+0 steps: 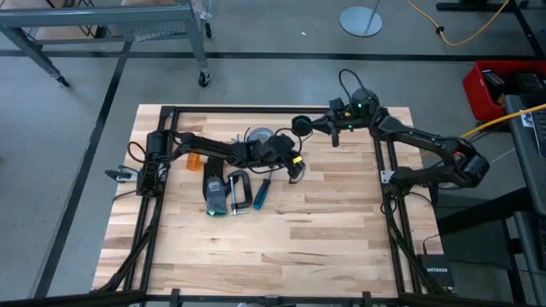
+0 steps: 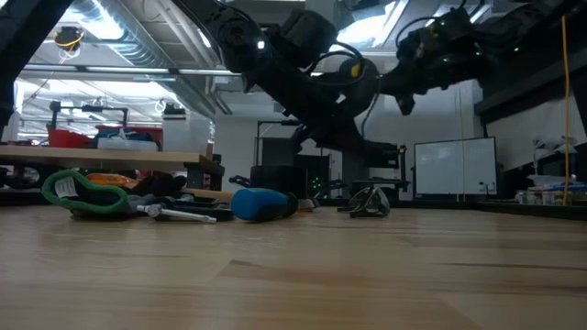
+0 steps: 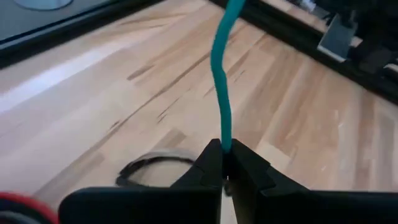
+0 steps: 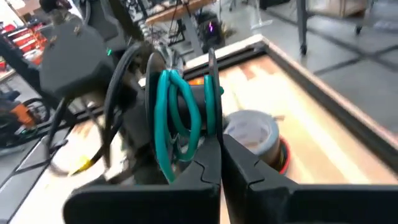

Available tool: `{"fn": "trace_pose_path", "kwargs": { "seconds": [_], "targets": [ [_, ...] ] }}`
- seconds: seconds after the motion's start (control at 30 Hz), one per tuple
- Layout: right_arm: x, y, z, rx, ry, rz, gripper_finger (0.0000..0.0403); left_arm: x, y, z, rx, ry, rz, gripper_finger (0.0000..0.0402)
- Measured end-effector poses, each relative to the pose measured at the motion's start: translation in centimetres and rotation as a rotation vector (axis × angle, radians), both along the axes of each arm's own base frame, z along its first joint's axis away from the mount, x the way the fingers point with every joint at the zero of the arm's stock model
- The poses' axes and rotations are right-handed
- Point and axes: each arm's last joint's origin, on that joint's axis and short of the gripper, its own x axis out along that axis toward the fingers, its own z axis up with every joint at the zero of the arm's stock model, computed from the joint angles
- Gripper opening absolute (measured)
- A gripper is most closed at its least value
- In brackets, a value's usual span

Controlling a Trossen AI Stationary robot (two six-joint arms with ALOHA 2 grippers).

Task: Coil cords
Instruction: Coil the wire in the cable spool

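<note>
The teal-green cord [image 3: 219, 68] runs between my two grippers, above the table's middle. My left gripper [image 1: 295, 164] is shut on one stretch of it. My right gripper [image 1: 300, 126], farther back, is shut on the rim of a black spool that several teal loops [image 4: 177, 115] are wound on. A pair of dark-framed clear glasses lies on the table below my left gripper [image 3: 152, 168]; it also shows in the low view [image 2: 370, 203]. My left gripper pinches the teal cord [image 3: 225, 142] between its two fingertips. From there the cord runs up and away, nearly straight and clear of the table. My right gripper holds the black spool by its rim between its shut fingers. The loops stand upright above the fingertips, clear of the table.
A grey tape roll [image 1: 260, 136] lies just behind my left arm. A blue-handled screwdriver [image 1: 260, 195], a black C-clamp [image 1: 239, 188], a dark grey glove and an orange thing [image 1: 196, 159] lie left of centre. The glove's green cuff [image 2: 83, 194] shows in the low view.
</note>
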Motion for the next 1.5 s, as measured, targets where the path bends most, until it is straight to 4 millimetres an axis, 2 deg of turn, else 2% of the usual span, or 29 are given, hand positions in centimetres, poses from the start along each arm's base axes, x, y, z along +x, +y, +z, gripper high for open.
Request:
{"fn": "trace_pose_path", "kwargs": {
  "seconds": [0.17, 0.43, 0.67, 1.03, 1.2, 1.5],
  "targets": [
    [-1.1, 0.8, -0.3, 0.035, 0.079, 0.034, 0.0001, -0.3, 0.3, 0.2, -0.001, 0.025, 0.006, 0.0002],
    [-2.3, 2.0, -1.9, 0.091, 0.264, 0.054, 0.0001, -0.8, 0.9, 0.4, -0.007, 0.063, 0.021, 0.0001],
    [-2.9, 2.1, -2.8, 0.078, 0.409, -0.035, 0.0001, -1.4, 0.8, 2.3, 0.006, 0.038, -0.01, 0.0001],
    [-2.7, 1.7, -2.4, 0.015, 0.383, -0.088, 0.0001, -2.3, -0.1, 1.2, -0.167, 0.157, -0.021, 0.0],
    [-2.6, 1.4, -2.3, -0.02, 0.398, -0.145, 0.0001, -2.2, -0.3, 1.3, -0.203, 0.142, -0.048, 0.0],
    [-2.8, 1.6, -2.7, 0.006, 0.435, -0.132, 0.0001, -2.4, 0.1, 1.2, -0.166, 0.169, -0.056, 0.0]
  ]
}}
